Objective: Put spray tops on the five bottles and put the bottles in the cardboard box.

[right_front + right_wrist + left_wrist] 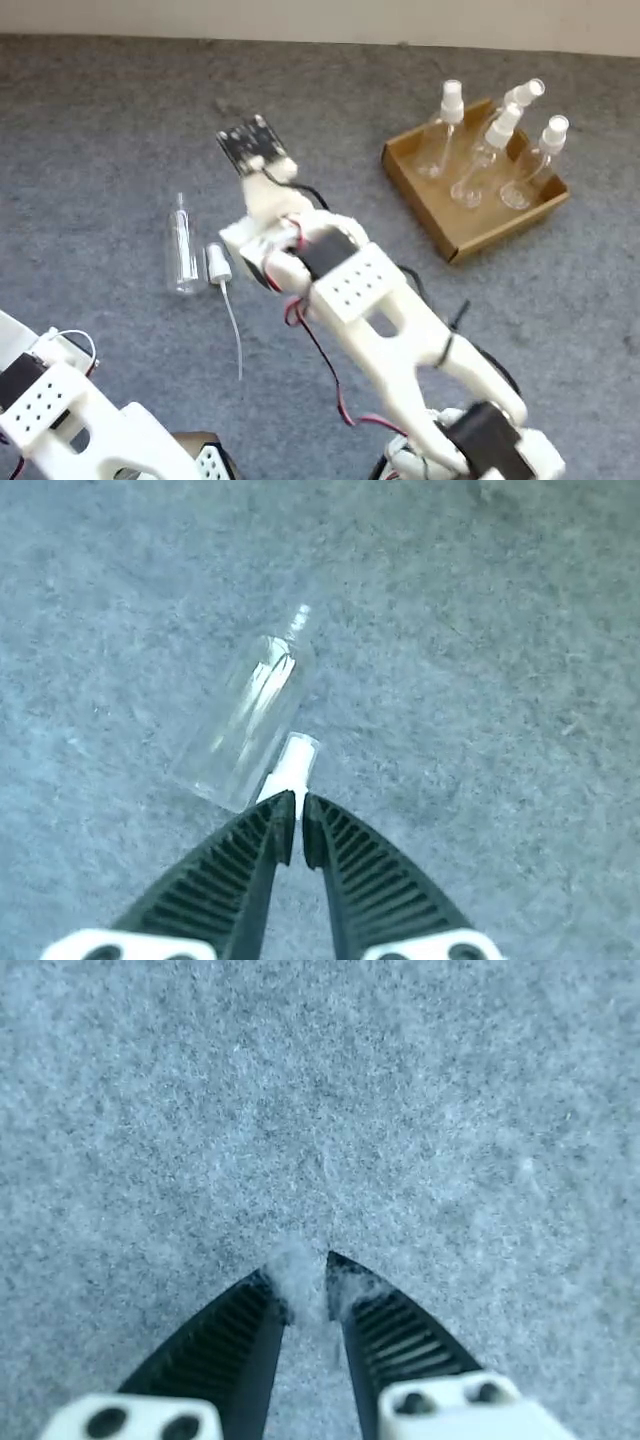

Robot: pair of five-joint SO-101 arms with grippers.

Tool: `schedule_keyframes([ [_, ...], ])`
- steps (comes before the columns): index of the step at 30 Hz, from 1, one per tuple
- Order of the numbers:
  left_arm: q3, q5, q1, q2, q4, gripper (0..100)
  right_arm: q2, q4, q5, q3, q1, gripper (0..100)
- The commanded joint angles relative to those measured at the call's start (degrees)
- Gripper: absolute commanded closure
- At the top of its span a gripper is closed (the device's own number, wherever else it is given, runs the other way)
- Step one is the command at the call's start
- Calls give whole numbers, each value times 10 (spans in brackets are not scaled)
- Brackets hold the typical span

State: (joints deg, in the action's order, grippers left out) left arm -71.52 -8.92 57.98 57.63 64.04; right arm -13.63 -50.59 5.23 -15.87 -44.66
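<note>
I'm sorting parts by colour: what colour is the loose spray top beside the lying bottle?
The spray top is white; the high view shows it best.

Open grey carpet (100, 120) at far left and along the far edge, free passage. The loose bottle (182, 245) lies left of centre with the spray top (218, 265) just beside it. The top's thin dip tube (234, 330) trails toward the near edge across that lane. The right arm (350, 290) reaches from the near edge to centre, with red and black wires (315, 350) hanging alongside, and bars the low path from the loose bottle to the cardboard box (470, 240). A clear strip of carpet runs between arm and box. Four capped bottles (440, 135) crowd the box's far half, leaving bare floor at its near corner. The left arm (60, 410) occupies the near-left corner.
</note>
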Motion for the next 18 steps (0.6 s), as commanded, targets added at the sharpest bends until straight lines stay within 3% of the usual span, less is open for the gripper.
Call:
schedule_keyframes([
  [1, 4, 4, 1, 0, -12, 995, 57, -71, 58, 153, -5, 988],
  [4, 4, 4, 1, 0, -12, 995, 119, -127, 76, 255, -9, 975],
  [10, 4, 4, -7, 0, -11, 995, 238, -219, 77, 406, -44, 821],
  [18, 3, 4, -24, 0, -11, 995, 374, -230, 77, 504, -74, 724],
])
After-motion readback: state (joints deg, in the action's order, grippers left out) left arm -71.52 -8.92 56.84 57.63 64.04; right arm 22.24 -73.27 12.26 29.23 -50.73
